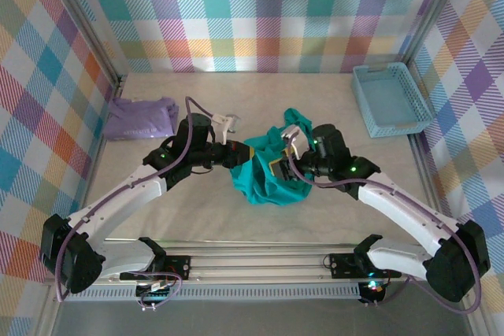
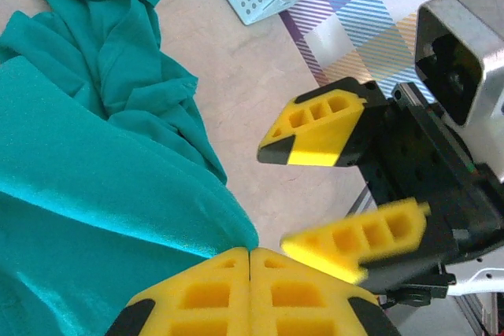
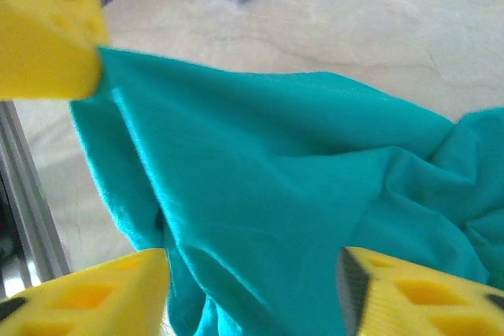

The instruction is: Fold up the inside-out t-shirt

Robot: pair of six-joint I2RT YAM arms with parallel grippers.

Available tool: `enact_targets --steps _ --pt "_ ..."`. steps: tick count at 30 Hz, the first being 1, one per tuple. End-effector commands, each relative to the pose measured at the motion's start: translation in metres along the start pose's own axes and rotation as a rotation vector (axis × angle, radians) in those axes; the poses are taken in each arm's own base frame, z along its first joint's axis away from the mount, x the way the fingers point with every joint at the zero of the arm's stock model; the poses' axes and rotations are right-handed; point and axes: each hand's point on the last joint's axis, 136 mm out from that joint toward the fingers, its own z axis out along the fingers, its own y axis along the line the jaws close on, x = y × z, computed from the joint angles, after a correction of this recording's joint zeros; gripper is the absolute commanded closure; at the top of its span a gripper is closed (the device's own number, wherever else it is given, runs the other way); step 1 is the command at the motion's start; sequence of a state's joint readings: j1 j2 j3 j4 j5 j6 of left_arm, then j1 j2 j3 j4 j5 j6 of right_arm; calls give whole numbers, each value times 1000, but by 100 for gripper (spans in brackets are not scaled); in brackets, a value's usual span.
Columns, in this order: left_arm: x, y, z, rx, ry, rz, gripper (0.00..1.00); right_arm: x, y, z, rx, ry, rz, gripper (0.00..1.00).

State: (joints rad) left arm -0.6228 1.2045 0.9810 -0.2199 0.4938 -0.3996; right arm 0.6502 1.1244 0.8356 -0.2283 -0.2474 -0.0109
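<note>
We note the table [image 1: 197, 218] first, then the teal inside-out t-shirt [image 1: 264, 182] bunched at its middle between the two arms. A blue basket [image 1: 391, 100] sits at the far right and a folded lavender garment [image 1: 142, 118] at the far left, both well apart from it. The left claw [image 2: 250, 251] is closed, pinching an edge of the t-shirt; the right claw [image 3: 252, 273] stands open just beside it, fingers [image 3: 87, 297] spread over the cloth.

Top view overhead, 2 wrist views close, sharing t-shirt [image 1: 260, 185]
</note>
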Motion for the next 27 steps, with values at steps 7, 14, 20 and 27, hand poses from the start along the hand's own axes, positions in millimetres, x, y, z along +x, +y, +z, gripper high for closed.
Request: enact_targets --steps 7,14,20,27 --pt "-10 -12 -11 24 -22 15 100 9 7 32 34 64 -175 29" --pt "-16 -4 -20 -42 -78 18 100 9 -1 61 -8 24 -45 75" --pt "-29 74 -38 -490 -182 -2 100 -9 53 14 -428 -47 67 99" --pt "-29 97 -24 -591 -132 18 92 -19 59 4 -514 -100 159 100"
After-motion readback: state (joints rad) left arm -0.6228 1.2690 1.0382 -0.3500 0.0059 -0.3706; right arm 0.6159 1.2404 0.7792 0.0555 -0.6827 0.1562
